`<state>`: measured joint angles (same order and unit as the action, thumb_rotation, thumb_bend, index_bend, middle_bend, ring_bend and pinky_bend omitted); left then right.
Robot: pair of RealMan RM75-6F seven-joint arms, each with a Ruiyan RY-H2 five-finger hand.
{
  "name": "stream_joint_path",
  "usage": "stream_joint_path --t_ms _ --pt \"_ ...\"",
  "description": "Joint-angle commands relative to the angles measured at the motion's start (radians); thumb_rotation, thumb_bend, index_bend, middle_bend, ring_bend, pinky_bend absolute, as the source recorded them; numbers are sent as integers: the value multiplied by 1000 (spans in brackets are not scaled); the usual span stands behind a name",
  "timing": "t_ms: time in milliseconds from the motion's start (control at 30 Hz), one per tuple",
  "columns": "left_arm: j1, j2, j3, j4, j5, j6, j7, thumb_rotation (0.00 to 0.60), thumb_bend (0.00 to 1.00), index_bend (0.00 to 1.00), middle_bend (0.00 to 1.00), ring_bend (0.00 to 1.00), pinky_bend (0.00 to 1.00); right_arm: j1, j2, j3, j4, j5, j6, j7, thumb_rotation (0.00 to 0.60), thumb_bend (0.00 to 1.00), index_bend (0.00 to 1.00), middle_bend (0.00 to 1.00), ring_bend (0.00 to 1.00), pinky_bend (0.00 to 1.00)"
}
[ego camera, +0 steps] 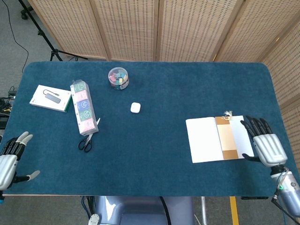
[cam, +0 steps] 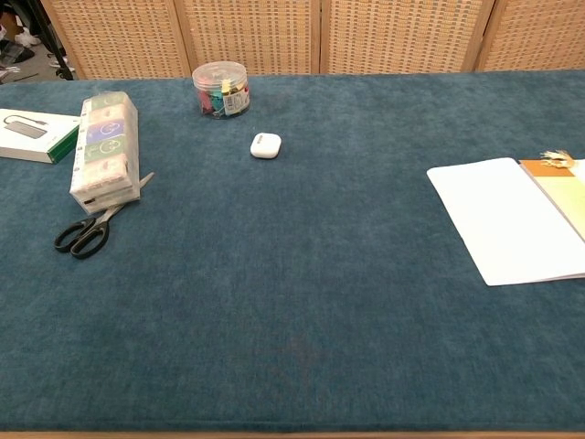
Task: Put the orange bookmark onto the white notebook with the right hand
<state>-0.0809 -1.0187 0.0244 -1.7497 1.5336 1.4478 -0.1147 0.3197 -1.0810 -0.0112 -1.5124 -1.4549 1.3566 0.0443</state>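
The white notebook [ego camera: 206, 139] lies flat at the table's right side, and the orange bookmark [ego camera: 226, 138] with its pale tassel rests lengthwise on it. The chest view shows the notebook [cam: 503, 217] at its right edge, with the bookmark [cam: 559, 178] partly cut off. My right hand [ego camera: 264, 143] hovers with fingers spread just right of the notebook, touching nothing. My left hand [ego camera: 9, 157] is open at the near left edge of the table, above the cloth. Neither hand shows in the chest view.
A clear tub of coloured clips [ego camera: 118, 77] stands at the back. A small white case [ego camera: 135, 107] lies mid-table. A wrapped pack of boxes [ego camera: 83, 106], black scissors [ego camera: 87, 140] and a white boxed adapter [ego camera: 50, 97] occupy the left side.
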Motion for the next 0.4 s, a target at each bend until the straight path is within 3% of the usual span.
stream_joint_path --t_ms 33,233,400 --pt "11 -17 -7 16 -2 23 9 600 0 0 0 0 0 -89 -64 -1 23 10 106 71 600 0 0 0 0 0" --pt "21 -27 -9 28 18 53 4 600 0 0 0 0 0 -172 -154 8 75 -25 244 85 600 0 0 0 0 0" --pt "26 -29 -5 33 39 67 9 600 0 0 0 0 0 -209 -202 12 106 -48 294 80 600 0 0 0 0 0"
